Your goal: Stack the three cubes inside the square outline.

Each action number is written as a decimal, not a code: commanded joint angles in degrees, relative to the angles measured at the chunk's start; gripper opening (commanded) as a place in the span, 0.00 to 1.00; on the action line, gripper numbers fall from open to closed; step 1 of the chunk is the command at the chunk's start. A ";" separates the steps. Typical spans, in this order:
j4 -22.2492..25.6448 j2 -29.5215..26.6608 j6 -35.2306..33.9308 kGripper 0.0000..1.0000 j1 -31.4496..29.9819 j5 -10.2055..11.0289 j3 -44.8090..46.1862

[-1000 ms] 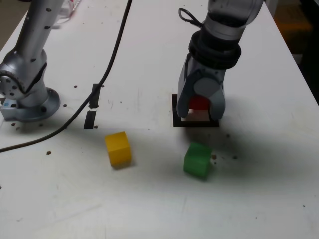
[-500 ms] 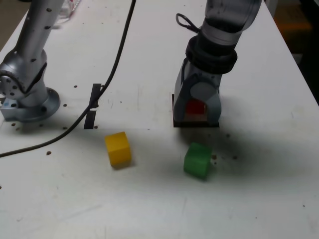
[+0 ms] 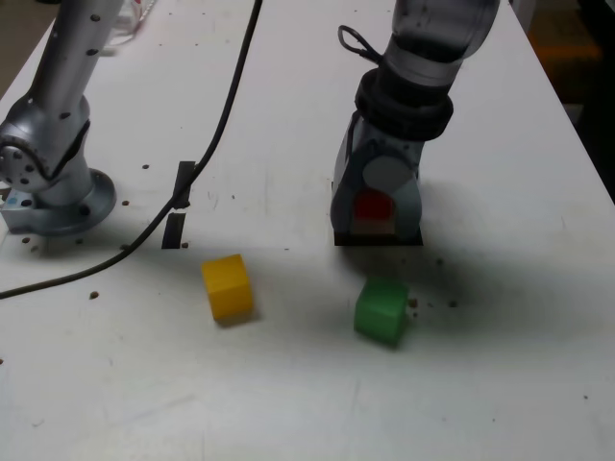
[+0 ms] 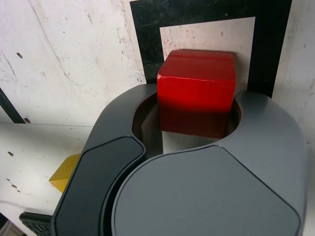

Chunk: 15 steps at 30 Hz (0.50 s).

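Note:
My gripper is shut on the red cube and stands low over the square outline, whose near black edge shows below the jaws. In the wrist view the red cube sits between the dark jaws over the white centre of the outline; I cannot tell whether it touches the table. The yellow cube lies loose towards the exterior view's left, and one corner of the yellow cube shows in the wrist view. In front of the outline, slightly tilted, lies the green cube.
The arm's base stands at the exterior view's left, with a black cable running across the white table. Two short black strips lie by the cable. The table's edge runs along the exterior view's right.
The gripper has barely moved; it was already low over the outline's centre. The yellow and green cubes have not moved.

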 commanded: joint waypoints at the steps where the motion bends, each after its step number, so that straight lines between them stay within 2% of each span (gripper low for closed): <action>1: 0.06 -0.73 0.26 0.52 0.16 -0.03 0.11; 6: -0.38 -0.68 0.56 0.66 0.17 -0.26 0.16; 15: -1.06 -0.77 0.64 0.69 0.18 -0.56 0.54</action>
